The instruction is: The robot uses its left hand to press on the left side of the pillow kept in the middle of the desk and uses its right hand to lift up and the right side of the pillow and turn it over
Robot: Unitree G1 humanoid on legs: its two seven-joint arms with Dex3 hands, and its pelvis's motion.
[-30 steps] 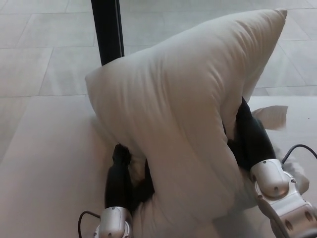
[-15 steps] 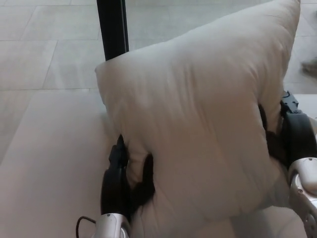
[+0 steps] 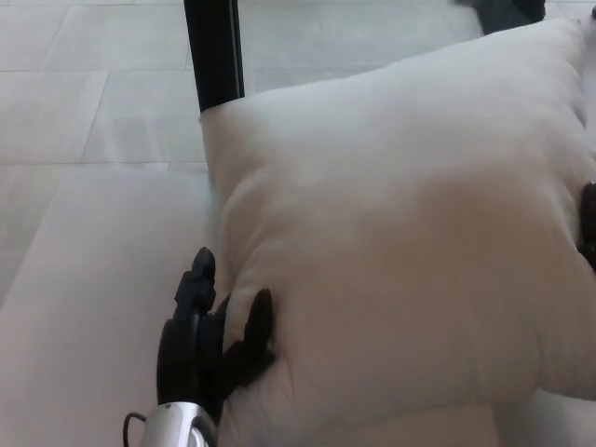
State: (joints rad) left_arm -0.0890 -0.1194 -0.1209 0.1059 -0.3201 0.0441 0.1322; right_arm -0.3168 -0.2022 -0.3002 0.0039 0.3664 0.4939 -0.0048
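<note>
The white pillow fills most of the head view, its broad face turned up toward me and its far corner reaching the top right. My left hand is at the pillow's lower left edge. One finger presses into the fabric and another finger sticks up beside the pillow, so the fingers are apart. Of my right hand only a black sliver shows at the right picture edge, behind the pillow's right side.
The pale desk lies bare to the left of the pillow. A black post stands behind the desk's far edge, with tiled floor beyond. A dark object shows at the top right.
The pillow has moved right and now looks wider. My right hand has slid out to the right edge. My left hand has shifted slightly left and higher.
</note>
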